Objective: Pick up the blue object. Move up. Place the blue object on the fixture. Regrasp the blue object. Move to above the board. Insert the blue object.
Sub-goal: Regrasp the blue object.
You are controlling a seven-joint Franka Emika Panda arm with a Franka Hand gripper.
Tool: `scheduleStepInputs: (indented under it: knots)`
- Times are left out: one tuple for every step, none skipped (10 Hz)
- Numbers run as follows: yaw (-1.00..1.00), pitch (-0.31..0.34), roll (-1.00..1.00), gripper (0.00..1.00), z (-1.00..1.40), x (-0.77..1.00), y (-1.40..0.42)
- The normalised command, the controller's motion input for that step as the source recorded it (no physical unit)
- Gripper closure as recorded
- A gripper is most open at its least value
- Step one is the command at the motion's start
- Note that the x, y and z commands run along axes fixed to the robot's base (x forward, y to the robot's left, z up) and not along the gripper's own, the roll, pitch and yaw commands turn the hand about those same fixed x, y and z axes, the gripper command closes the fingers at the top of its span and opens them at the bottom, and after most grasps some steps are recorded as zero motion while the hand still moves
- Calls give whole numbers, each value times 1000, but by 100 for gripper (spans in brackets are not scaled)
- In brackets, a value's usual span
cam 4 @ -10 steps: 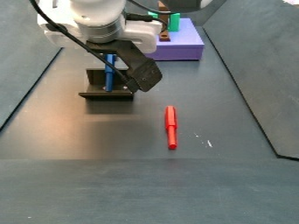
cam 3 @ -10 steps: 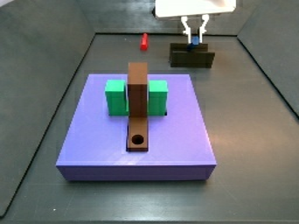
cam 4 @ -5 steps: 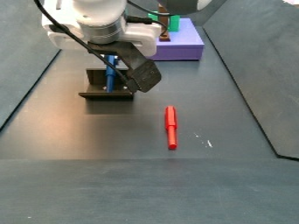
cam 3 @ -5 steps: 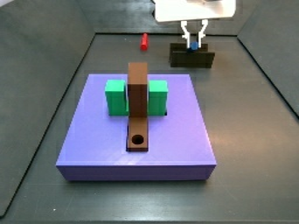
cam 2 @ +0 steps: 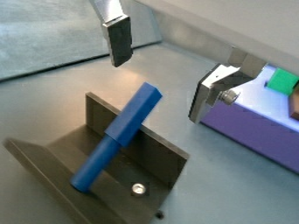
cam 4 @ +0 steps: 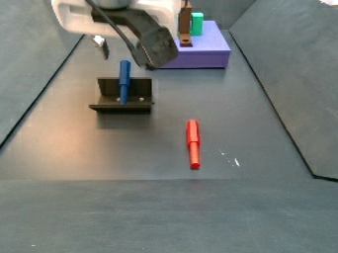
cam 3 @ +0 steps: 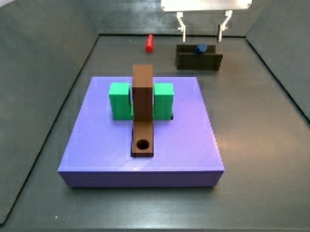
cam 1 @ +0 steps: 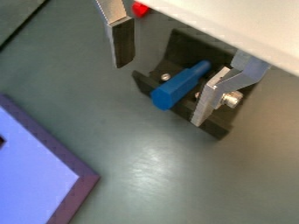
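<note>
The tool [cam 2: 163, 74] hangs above the fixture [cam 2: 111, 175] with its two flat silver fingers [cam 1: 121, 39] spread wide and nothing between them; both wrist views show clear air on each side of the blue object [cam 2: 114, 138], so it touches neither plate. In a side view the tool [cam 3: 204, 25] sits high at the far end of the desk [cam 3: 260, 172], its thin fingers just over the fixture [cam 3: 200, 59].

The blue object is a slim, smooth cylinder with a slightly thicker upper sleeve, leaning tilted in the notch of the fixture. A wrist view shows what the side views cannot: the fixture is a dark channel-shaped bracket, a flat base plate with a wall along each of two opposite sides, with a small bolt in the base beside the peg's foot. In a side view the blue object [cam 4: 125, 80] reads almost upright against the fixture [cam 4: 122, 96].

That side view shows the red peg [cam 4: 193, 142] lying flat on the matte dark desk, well apart from the fixture. A side view gives the board [cam 3: 143, 136] whole: a thick purple-blue slab carrying two green blocks [cam 3: 122, 100] and a long brown bar [cam 3: 143, 109] with a round hole [cam 3: 143, 145] near its close end.
</note>
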Motion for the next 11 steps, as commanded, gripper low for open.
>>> scheduleStepInputs:
  knots:
    - [-63, -80, 1000, 0, -26, 434, -129]
    - [-20, -89, 1000, 0, 0, 417, -106]
    - [0, -57, 1000, 0, 0, 377, -89]
    - [0, 0, 1000, 0, 11, 177, -23]
    - [0, 0, 1000, 0, 0, 0, 0]
    - [51, -9, 1000, 0, 26, 74, -40]
    - [217, -51, 1000, 0, 57, 120, -109]
    - [360, -49, 1000, 0, 26, 54, -17]
    - [483, -74, 1000, 0, 0, 0, 0]
    - [563, -177, 1000, 0, 0, 0, 0]
    - [589, -180, 1000, 0, -6, 0, 0]
